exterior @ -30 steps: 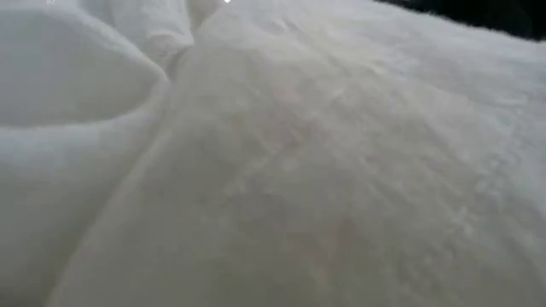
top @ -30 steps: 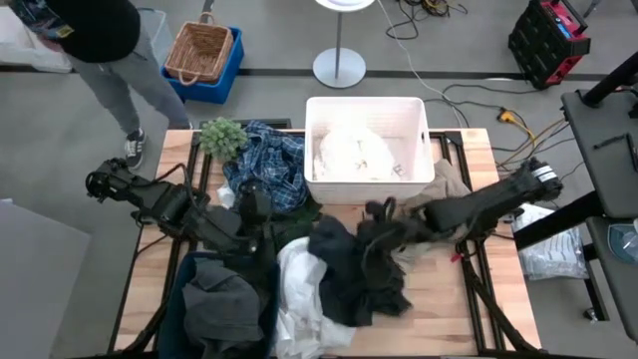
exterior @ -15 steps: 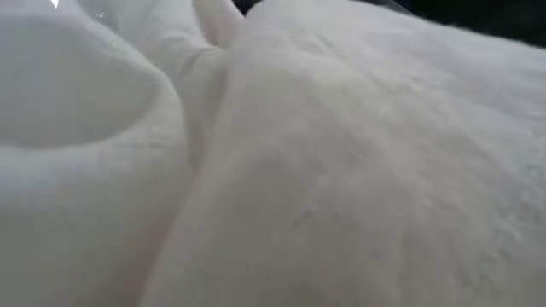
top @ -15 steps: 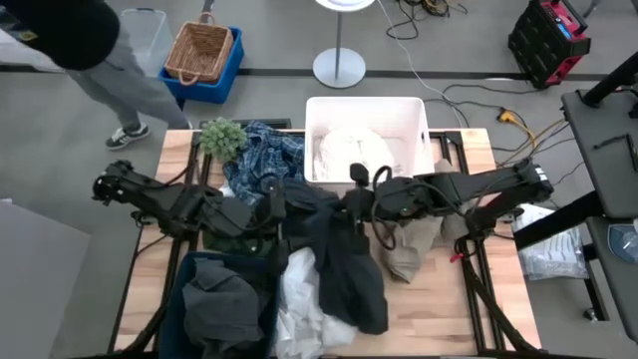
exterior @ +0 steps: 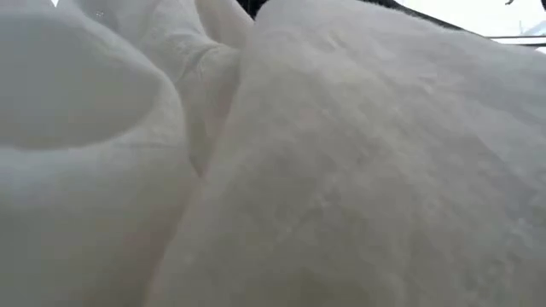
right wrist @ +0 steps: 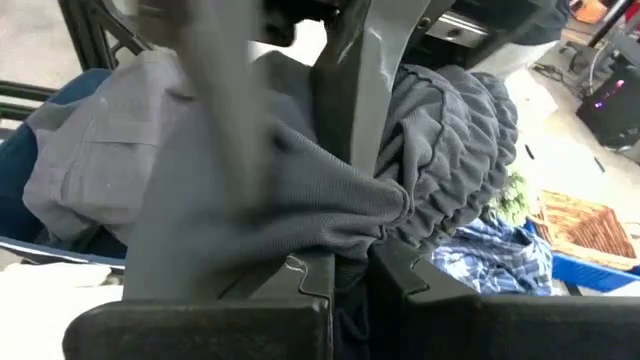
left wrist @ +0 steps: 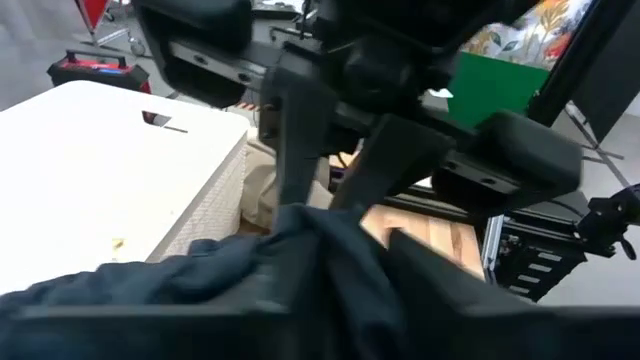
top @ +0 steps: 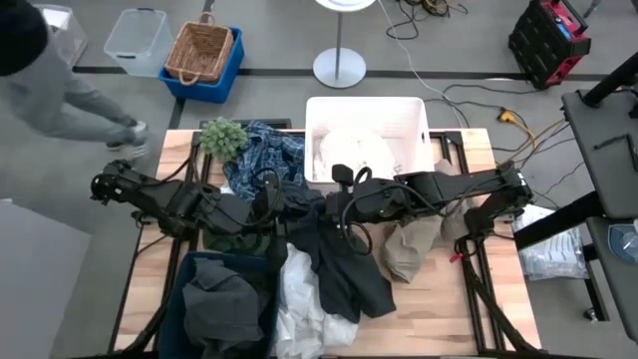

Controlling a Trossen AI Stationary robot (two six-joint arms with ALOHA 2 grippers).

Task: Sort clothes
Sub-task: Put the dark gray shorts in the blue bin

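Note:
My right gripper (top: 337, 204) is at the table's middle, shut on a dark grey garment (top: 344, 259). The garment trails toward the near edge, its lower part lying on the table and on a white garment (top: 297, 304). My left gripper (top: 277, 204) faces it from the left. In the right wrist view its two fingers (right wrist: 350, 90) stand apart on either side of the bunched cloth. A blue-and-white plaid garment (top: 264, 165) and a khaki one (top: 409, 244) lie on the table. The low view shows only white cloth (exterior: 273, 170). My right gripper pinches a bunched fold of the dark grey garment beside its ribbed, gathered edge (right wrist: 400, 205) between its two fingers. The fingers come level from the table's right. The cloth hangs slack below the hold, its lower end on the table. Whether my left gripper touches the cloth, I cannot tell.
A white bin (top: 419, 130) with white cloth stands at the far middle. A blue bin (top: 184, 274) with a grey garment is at the near left. A small green plant (top: 221, 135) stands at the far left. A person (top: 60, 95) moves beyond the table's left corner.
My right gripper has gone toward the table's left with the dark grey garment, up to my left gripper. The garment has been drawn off the khaki one and now trails down the table's middle. My left gripper has shifted a little toward the right.

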